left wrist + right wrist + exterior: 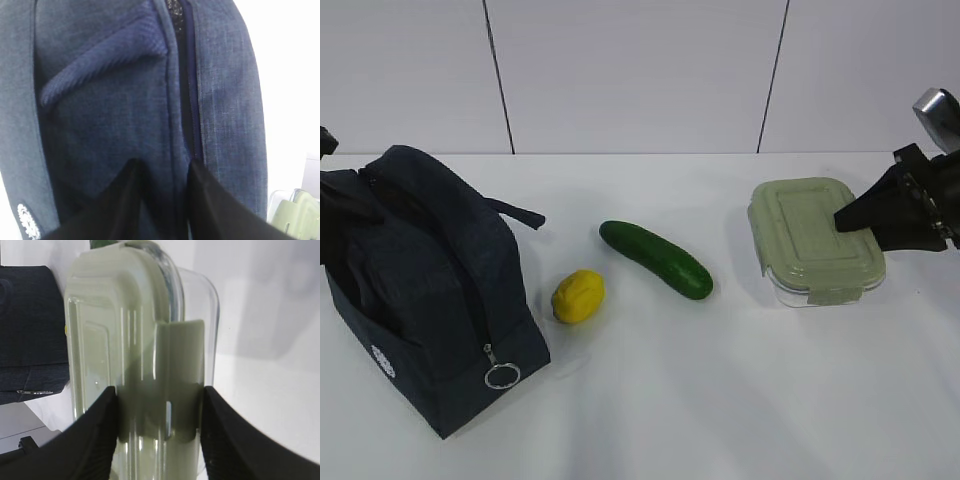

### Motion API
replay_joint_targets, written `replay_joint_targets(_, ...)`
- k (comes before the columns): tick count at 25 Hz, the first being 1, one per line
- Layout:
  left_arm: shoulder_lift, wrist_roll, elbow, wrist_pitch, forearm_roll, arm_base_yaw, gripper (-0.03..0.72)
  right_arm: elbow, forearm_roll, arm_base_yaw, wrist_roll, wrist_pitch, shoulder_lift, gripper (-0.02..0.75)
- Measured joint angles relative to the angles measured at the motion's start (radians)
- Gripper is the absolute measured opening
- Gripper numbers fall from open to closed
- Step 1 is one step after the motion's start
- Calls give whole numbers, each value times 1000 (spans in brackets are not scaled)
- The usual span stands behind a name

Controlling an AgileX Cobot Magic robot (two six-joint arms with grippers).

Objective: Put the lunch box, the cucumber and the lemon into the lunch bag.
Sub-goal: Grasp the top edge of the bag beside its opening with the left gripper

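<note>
The navy lunch bag (420, 260) stands at the left, its zipper ring pull (502, 376) hanging at the front corner. In the left wrist view my left gripper (164, 165) is closing on a ridge of the bag's fabric (100, 100) beside the zipper. The yellow lemon (578, 296) and the dark green cucumber (656, 259) lie on the table between bag and lunch box. The lunch box (815, 240), clear glass with a sage-green lid, sits at the right. My right gripper (842, 220) holds its right end; its fingers close on both sides of the end clip (177, 375).
The white table (720, 400) runs to a white panelled wall behind. The left arm is mostly out of view past the left edge. A bag handle strap (515, 213) trails toward the cucumber.
</note>
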Motion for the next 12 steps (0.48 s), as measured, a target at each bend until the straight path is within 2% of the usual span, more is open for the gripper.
replay_joint_targets(7, 0, 0, 0, 2, 0, 0, 197, 0, 0, 0, 0, 0, 0, 364)
replay_joint_targets(9, 0, 0, 0, 11, 0, 0, 154, 0, 0, 0, 0, 0, 0, 364)
replay_joint_targets(12, 0, 0, 0, 33, 28, 0, 23, 0, 0, 0, 0, 0, 0, 364)
